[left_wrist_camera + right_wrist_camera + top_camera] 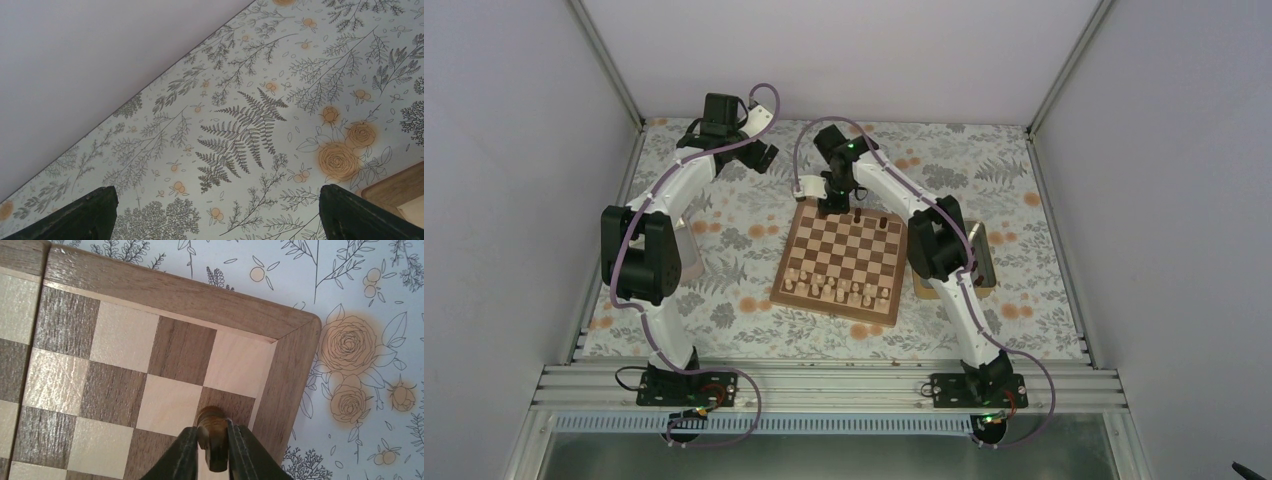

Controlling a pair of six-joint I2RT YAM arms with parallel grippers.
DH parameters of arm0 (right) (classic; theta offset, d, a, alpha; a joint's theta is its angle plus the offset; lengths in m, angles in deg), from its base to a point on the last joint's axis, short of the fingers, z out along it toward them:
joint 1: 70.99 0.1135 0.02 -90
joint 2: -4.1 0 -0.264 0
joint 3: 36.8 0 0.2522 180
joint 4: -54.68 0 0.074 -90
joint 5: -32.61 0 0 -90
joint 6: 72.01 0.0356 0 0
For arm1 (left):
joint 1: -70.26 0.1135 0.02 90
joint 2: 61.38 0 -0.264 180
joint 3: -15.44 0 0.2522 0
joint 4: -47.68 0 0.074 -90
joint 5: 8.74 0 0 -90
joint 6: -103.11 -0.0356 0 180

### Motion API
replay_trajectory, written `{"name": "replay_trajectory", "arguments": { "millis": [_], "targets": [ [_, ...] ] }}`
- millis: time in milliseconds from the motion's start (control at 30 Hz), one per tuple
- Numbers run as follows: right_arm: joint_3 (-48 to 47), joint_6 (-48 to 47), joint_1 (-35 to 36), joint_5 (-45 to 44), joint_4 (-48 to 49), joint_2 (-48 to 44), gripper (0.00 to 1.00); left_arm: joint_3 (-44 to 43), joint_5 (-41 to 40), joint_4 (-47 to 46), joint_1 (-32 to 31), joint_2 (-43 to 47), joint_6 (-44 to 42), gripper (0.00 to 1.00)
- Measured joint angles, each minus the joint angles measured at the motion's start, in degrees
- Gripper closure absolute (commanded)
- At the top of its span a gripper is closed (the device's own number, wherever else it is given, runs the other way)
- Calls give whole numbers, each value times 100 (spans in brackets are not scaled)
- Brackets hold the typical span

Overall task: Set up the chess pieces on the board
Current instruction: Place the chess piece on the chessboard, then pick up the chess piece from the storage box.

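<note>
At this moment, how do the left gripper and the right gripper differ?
The left gripper is wide open and holds nothing, while the right gripper is shut on a dark chess piece. The left gripper hangs over the floral table cover, off the board, while the right gripper is over the board, near one of its corners. Both are dark-coloured.

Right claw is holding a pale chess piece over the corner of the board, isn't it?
Not quite. The right wrist view shows the right claw holding a dark brown chess piece, not a pale one. It is over a corner of the board, just as you said.
</note>
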Motion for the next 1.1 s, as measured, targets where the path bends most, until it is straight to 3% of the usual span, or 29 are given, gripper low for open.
{"name": "replay_trajectory", "arguments": {
  "millis": [500,733,933,1100],
  "targets": [
    [144,2,0,-11,72,-116,68,0,15,4,0,0,0,0],
    [496,68,-125,-28,48,-951,67,2,9,4,0,0,-2,0],
    [1665,205,-1172,138,20,-2514,74,55,-37,0,0,2,-15,0],
    [3451,317,-2557,-35,129,-3753,74,52,-31,26,0,2,-13,0]
  ]
}}
